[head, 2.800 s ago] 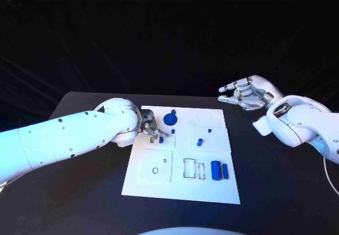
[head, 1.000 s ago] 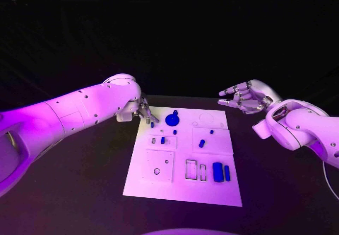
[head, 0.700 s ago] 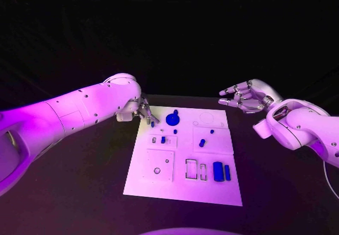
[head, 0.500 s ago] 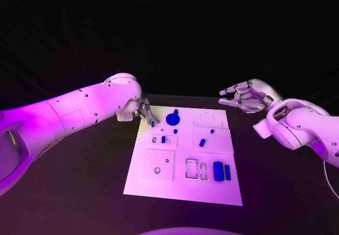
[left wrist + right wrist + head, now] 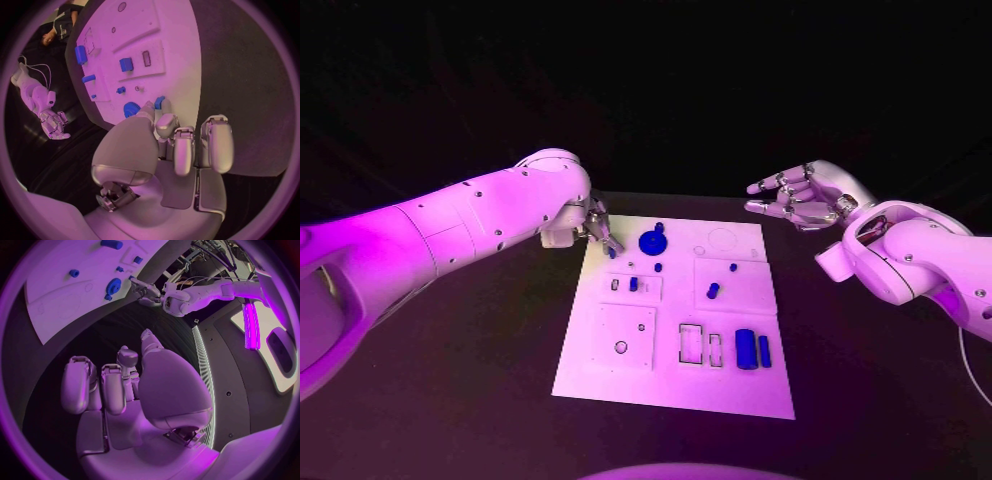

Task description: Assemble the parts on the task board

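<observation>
The board (image 5: 678,390) is a flat white rectangular plate lying in the middle of the matte black surface (image 5: 459,400), cut with shallow square and slot-shaped recesses. At its far end sits a round blue toothed gear (image 5: 651,241). Near the middle stands a short rounded blue peg (image 5: 713,291), and at the near right lie two blue bars (image 5: 746,350) side by side, one broad, one slim. The left hand (image 5: 596,232), smooth silver metal, hovers at the board's far left corner. In the left wrist view its fingers (image 5: 185,148) are curled in together, and a small blue piece (image 5: 159,102) shows right at the fingertips, though I cannot tell whether it is pinched or simply lies beyond them. The right hand (image 5: 798,197) hangs well off to the board's right, palm turned down and inward, fingers loosely curved and apart, holding nothing.
</observation>
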Controlling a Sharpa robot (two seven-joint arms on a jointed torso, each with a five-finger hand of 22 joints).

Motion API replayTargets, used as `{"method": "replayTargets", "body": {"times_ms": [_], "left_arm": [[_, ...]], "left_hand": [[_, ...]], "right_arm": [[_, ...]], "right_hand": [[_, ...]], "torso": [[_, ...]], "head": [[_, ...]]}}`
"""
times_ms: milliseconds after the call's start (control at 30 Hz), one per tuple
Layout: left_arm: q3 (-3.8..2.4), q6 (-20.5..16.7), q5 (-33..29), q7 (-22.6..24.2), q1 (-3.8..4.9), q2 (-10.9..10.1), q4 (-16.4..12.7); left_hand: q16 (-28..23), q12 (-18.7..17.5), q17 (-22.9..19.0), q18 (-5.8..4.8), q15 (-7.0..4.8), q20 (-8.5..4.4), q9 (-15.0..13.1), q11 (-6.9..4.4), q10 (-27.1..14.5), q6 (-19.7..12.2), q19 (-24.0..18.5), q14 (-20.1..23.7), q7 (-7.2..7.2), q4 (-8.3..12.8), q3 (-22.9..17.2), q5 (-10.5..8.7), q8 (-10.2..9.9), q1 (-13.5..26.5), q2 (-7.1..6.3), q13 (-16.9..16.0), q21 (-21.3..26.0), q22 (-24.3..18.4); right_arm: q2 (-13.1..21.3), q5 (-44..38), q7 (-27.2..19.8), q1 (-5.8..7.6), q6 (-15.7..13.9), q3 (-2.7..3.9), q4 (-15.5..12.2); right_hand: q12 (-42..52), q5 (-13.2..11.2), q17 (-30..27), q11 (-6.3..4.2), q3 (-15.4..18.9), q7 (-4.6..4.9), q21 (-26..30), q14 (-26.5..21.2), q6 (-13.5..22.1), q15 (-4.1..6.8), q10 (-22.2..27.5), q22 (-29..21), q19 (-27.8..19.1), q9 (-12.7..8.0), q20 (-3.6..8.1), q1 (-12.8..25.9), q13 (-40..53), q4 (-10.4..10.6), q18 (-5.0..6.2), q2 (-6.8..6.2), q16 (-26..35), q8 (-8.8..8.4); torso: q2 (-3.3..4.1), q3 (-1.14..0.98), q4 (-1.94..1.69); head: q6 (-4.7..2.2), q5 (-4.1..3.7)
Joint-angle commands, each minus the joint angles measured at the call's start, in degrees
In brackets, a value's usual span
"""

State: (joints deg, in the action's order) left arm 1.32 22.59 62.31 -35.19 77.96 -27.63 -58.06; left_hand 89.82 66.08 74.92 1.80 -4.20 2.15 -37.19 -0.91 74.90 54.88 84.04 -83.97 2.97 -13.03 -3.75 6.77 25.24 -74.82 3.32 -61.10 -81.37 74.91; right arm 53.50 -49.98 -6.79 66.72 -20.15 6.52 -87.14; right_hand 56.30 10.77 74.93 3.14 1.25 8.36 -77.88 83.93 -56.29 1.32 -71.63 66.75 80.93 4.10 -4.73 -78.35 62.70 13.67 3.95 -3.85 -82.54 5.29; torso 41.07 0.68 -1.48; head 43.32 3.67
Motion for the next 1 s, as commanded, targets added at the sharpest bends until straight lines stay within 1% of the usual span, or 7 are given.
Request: {"method": "replayTargets", "body": {"times_ms": [33, 167, 267, 500, 600, 733, 1000], "left_arm": [[0.05, 0.7, -0.6, 0.8, -0.19, 0.3, 0.3], [0.09, 0.8, -0.6, 1.1, -0.32, 0.5, 0.4], [0.11, 0.8, -0.6, 1.3, -0.37, 0.5, 0.5], [0.15, -0.1, -0.6, 2.4, -0.40, 0.1, 0.1], [0.15, -1.7, -1.3, 3.1, -0.40, -0.7, -1.1], [0.16, -4.2, -2.7, 3.8, -0.37, -2.6, -3.8], [0.32, -10.9, -5.0, 4.6, -0.42, -8.1, -12.4]], "left_hand": [[0.2, -0.2, 15.1, 0.73, -0.49, -0.56, -0.1, -0.32, 0.0, -0.4, 1.8, -6.0, -0.08, 0.9, -1.7, 0.31, 0.3, -1.6, 0.35, 0.1, 0.1, 4.8], [0.2, -0.6, 15.1, 0.76, -0.66, -0.73, -0.1, -0.51, -0.2, -1.0, 1.8, -6.0, -0.25, 3.2, -5.5, 0.56, 0.1, -4.8, 0.73, 0.4, 0.2, 4.8], [0.2, -1.0, 15.1, 0.75, -0.53, -0.80, -0.2, -0.31, -0.4, -1.5, 1.8, -6.0, 0.10, 5.1, -10.0, 1.04, 0.1, -6.6, -0.14, 0.7, 0.2, 4.8], [0.2, -1.3, 15.1, 0.75, 0.09, -0.34, -1.9, 0.02, 0.5, -1.9, 1.8, -6.0, 0.63, 7.6, -26.5, 2.06, 1.8, -0.8, -6.56, 1.1, 0.3, 5.1], [0.2, -0.9, 15.1, 0.76, 0.03, -0.42, -2.7, 0.02, 1.1, -1.7, 1.8, -6.0, 0.41, 9.1, -30.1, 4.38, 2.7, 1.1, -8.09, 0.8, 0.3, 5.3], [0.2, -0.5, 15.1, 0.72, -0.20, -0.38, -3.2, -0.14, 1.6, -1.5, 1.9, -6.0, 0.29, 10.1, -31.9, 5.73, 3.3, 2.2, -8.99, 0.4, 0.3, 5.4], [0.2, 0.0, 15.1, 0.64, -0.39, -0.55, -3.8, -0.40, 2.3, -1.1, 2.1, -6.0, -0.01, 11.4, -34.2, 7.03, 4.1, 3.8, -10.13, -0.1, 0.0, 5.8]], "right_arm": [[-0.1, -0.5, -0.5, -0.05, 0.7, 0.01, 0.0], [-0.1, -0.5, -0.5, -0.06, 0.8, 0.01, 0.0], [-0.1, -0.5, -0.5, -0.06, 0.8, 0.01, 0.0], [0.0, -0.5, -0.5, -0.06, 0.9, 0.01, 0.0], [0.0, -0.5, -0.5, -0.06, 0.9, 0.01, 0.0], [0.1, -0.5, -0.4, -0.06, 0.9, 0.01, 0.0], [0.3, -0.5, -0.4, -0.06, 1.1, 0.00, 0.0]], "right_hand": [[0.0, 0.4, 5.4, -0.03, 0.4, -0.28, 0.3, 3.7, -0.1, 0.00, 0.4, -0.1, -0.4, 0.0, 0.16, 0.0, -0.1, -0.1, 0.65, 0.33, 0.2, 0.20], [0.0, 0.4, 5.4, -0.03, 0.4, -0.28, 0.3, 3.7, -0.1, 0.00, 0.4, -0.1, -0.4, 0.0, 0.16, 0.0, -0.1, -0.1, 0.65, 0.33, 0.2, 0.20], [0.0, 0.4, 5.4, -0.03, 0.4, -0.28, 0.3, 3.7, -0.1, 0.00, 0.4, -0.1, -0.4, 0.0, 0.16, 0.0, -0.1, -0.1, 0.65, 0.33, 0.2, 0.20], [0.2, 0.4, 5.4, -0.04, 0.4, -0.28, 0.3, 3.7, -0.2, 0.01, 0.3, -0.1, -0.4, 0.0, 0.17, -0.1, 0.1, -0.2, 0.65, 0.39, 0.3, 0.23], [0.2, 0.4, 5.4, -0.04, 0.4, -0.28, 0.3, 3.7, -0.2, 0.01, 0.3, -0.1, -0.4, 0.0, 0.17, -0.1, 0.1, -0.2, 0.65, 0.39, 0.3, 0.23], [0.2, 0.4, 5.4, -0.04, 0.4, -0.28, 0.3, 3.7, -0.2, 0.01, 0.3, -0.1, -0.4, 0.0, 0.17, -0.1, 0.1, -0.2, 0.65, 0.39, 0.3, 0.23], [0.2, 0.4, 5.4, -0.04, 0.4, -0.28, 0.3, 3.7, -0.2, 0.01, 0.3, -0.1, -0.4, 0.0, 0.17, -0.1, 0.1, -0.2, 0.65, 0.39, 0.3, 0.23]], "torso": [[0.02, 0.03, 0.04], [0.01, 0.00, 0.02], [-0.02, -0.03, 0.00], [-0.10, -0.05, 0.00], [-0.13, -0.07, -0.03], [-0.16, -0.10, -0.07], [-0.33, -0.25, -0.28]], "head": [[0.15, 0.00], [0.24, 0.00], [0.31, 0.00], [0.28, -0.06], [0.22, -0.07], [0.16, -0.01], [0.21, 0.01]]}}
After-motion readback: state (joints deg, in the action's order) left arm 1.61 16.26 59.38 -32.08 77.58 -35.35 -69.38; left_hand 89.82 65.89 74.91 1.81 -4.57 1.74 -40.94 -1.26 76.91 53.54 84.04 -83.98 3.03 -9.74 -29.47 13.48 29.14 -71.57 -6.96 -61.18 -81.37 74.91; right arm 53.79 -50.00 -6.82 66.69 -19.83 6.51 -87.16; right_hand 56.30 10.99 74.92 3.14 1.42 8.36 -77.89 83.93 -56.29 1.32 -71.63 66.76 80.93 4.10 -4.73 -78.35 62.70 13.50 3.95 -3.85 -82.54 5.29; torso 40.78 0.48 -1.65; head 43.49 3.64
